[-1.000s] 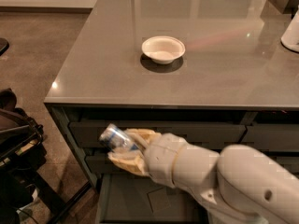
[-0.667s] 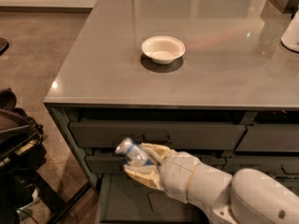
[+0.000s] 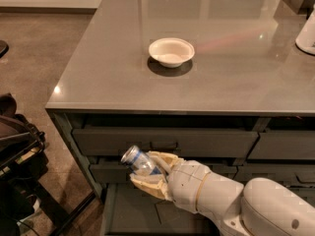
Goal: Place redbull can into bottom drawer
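My gripper [image 3: 147,170] is shut on the redbull can [image 3: 137,160], a slim blue-and-silver can held tilted with its silver top pointing up and left. It hangs in front of the left drawer column, above the pulled-out bottom drawer [image 3: 133,213], whose flat grey floor shows below my hand. My white arm [image 3: 236,205] comes in from the lower right and hides the drawer's right part.
A white bowl [image 3: 171,51] sits on the grey counter top [image 3: 98,77]. A white object [image 3: 307,33] stands at the counter's right edge. Two shut drawers [image 3: 162,142] lie above the open one. Dark equipment [image 3: 17,166] stands on the floor at the left.
My gripper has moved down and slightly right with the can, from in front of the upper drawers toward the open bottom drawer. The can has turned more upright-left.
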Motion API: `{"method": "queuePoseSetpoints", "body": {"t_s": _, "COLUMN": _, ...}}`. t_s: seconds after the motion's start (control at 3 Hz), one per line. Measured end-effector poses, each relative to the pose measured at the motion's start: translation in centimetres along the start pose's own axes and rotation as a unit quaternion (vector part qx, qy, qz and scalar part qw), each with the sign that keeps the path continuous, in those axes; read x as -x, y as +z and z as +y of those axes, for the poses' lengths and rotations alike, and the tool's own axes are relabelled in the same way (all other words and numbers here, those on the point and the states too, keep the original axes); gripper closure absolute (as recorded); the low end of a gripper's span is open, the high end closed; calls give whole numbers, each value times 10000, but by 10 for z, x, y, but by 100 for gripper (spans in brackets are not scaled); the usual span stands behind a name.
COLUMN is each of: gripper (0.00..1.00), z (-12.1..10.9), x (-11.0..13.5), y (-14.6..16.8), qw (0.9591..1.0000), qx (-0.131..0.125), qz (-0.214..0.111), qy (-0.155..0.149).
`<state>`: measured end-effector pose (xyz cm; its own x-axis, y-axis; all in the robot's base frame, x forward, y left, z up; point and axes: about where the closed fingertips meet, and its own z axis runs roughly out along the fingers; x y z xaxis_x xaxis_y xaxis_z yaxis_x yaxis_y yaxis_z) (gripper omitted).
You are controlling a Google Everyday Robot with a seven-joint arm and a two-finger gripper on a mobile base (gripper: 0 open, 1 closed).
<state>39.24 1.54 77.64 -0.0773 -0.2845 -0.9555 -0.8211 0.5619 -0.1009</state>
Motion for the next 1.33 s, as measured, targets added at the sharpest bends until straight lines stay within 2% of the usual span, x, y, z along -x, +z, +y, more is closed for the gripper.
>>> {"method": "queuePoseSetpoints", "body": {"t_s": 0.33, "gripper": 100, "z": -19, "x": -26, "y": -6, "qw": 9999, "qx": -51, "qz": -5, "qy": 120}}
{"method": "queuePoseSetpoints", "body": {"t_s": 0.67, "gripper": 100, "z": -41, "x": -59, "y": -9, "qw": 9994, "qx": 150, "qz": -226, "qy": 209}}
{"method": "queuePoseSetpoints", "body": {"t_s": 1.0, "gripper": 100, "z": -55, "x": -96, "y": -3, "qw": 9958, "qx": 617, "qz": -532, "qy": 423}}
{"method": "queuePoseSetpoints", "body": {"t_s": 1.33, "gripper": 100, "z": -59, "x": -134, "y": 9, "qw": 9896, "qx": 975, "qz": -717, "qy": 777}}
